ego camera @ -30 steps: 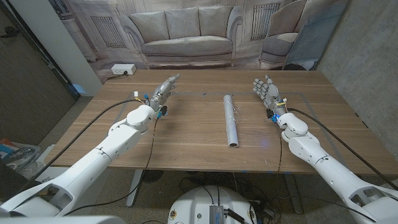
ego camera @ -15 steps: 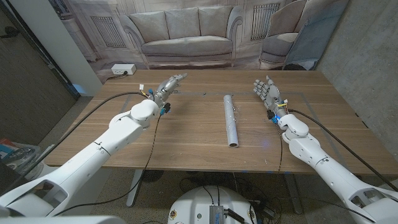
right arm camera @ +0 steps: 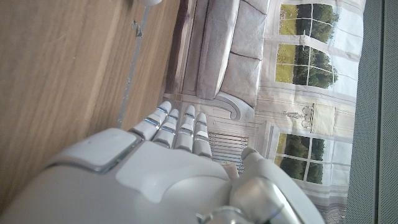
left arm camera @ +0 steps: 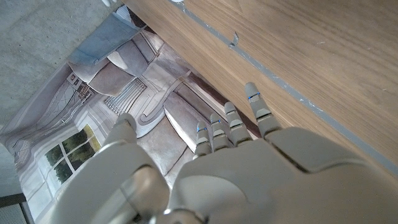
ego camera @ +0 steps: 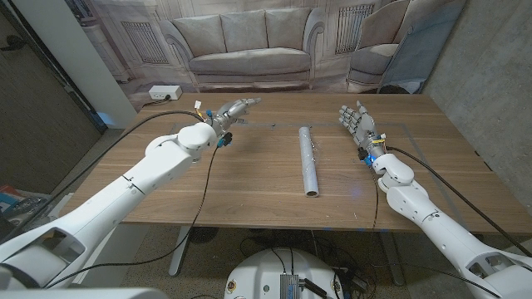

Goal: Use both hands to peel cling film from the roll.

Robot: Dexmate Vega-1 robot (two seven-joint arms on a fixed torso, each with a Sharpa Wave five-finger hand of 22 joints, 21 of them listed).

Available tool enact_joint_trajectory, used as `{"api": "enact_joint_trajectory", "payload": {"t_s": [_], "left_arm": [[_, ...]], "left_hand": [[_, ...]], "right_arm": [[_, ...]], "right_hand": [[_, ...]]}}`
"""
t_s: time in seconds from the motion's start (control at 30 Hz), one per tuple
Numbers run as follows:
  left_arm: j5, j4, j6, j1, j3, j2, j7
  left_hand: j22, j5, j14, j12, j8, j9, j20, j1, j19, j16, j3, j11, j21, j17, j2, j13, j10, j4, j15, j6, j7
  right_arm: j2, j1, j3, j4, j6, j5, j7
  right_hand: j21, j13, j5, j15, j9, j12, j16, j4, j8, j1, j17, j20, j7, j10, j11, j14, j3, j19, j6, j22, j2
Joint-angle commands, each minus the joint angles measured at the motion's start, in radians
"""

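Both robot hands are released; the left robot hand (ego camera: 233,110) has swung toward the roll (ego camera: 308,159).

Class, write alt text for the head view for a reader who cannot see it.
A cling film roll lies lengthwise mid-table on a wooden table, untouched. The left hand and right hand hover open either side of it.

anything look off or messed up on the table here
Nothing stands out. The cling film roll lies intact on the wooden table, between the left hand and the right hand, both open and apart from it.
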Motion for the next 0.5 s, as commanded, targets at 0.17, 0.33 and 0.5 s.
{"api": "enact_joint_trajectory", "payload": {"t_s": [0.17,0.33,0.5], "left_arm": [[0.038,-0.108,0.255,-0.118,0.086,0.028,-0.051],[0.044,-0.135,0.367,-0.189,0.13,0.028,-0.091],[0.036,-0.152,0.472,-0.26,0.169,0.015,-0.125]], "left_hand": [[0.001,0.0,0.005,0.0,-0.001,0.003,0.005,0.012,0.003,-0.001,0.001,0.011,-0.002,0.003,-0.002,0.005,0.004,-0.003,0.004,0.006,0.008],[0.002,-0.001,0.031,0.006,0.003,0.003,0.004,0.017,0.039,0.005,-0.001,0.013,0.005,0.006,-0.004,0.006,0.026,-0.005,0.005,0.03,0.021],[0.001,-0.001,0.05,0.01,0.005,0.004,0.005,0.019,0.059,0.009,-0.004,0.021,0.007,0.007,-0.007,0.006,0.044,-0.006,0.005,0.042,0.023]], "right_arm": [[0.003,0.0,0.006,0.016,0.039,0.017,0.052],[0.006,0.003,0.005,0.027,0.052,0.024,0.078],[0.013,0.008,0.004,0.047,0.069,0.032,0.106]], "right_hand": [[0.004,0.004,0.004,-0.001,0.003,0.005,0.004,-0.003,0.006,0.001,0.003,-0.012,-0.003,0.015,0.001,0.009,0.009,0.01,0.009,0.004,0.052],[0.004,0.004,0.003,-0.001,0.003,0.005,0.004,-0.003,0.006,0.001,0.003,-0.011,-0.003,0.016,0.002,0.01,0.01,0.01,0.01,0.004,0.052],[0.004,0.004,0.003,-0.001,0.004,0.005,0.003,-0.004,0.006,0.002,0.003,-0.011,-0.002,0.017,0.003,0.01,0.012,0.009,0.01,0.004,0.051]]}}
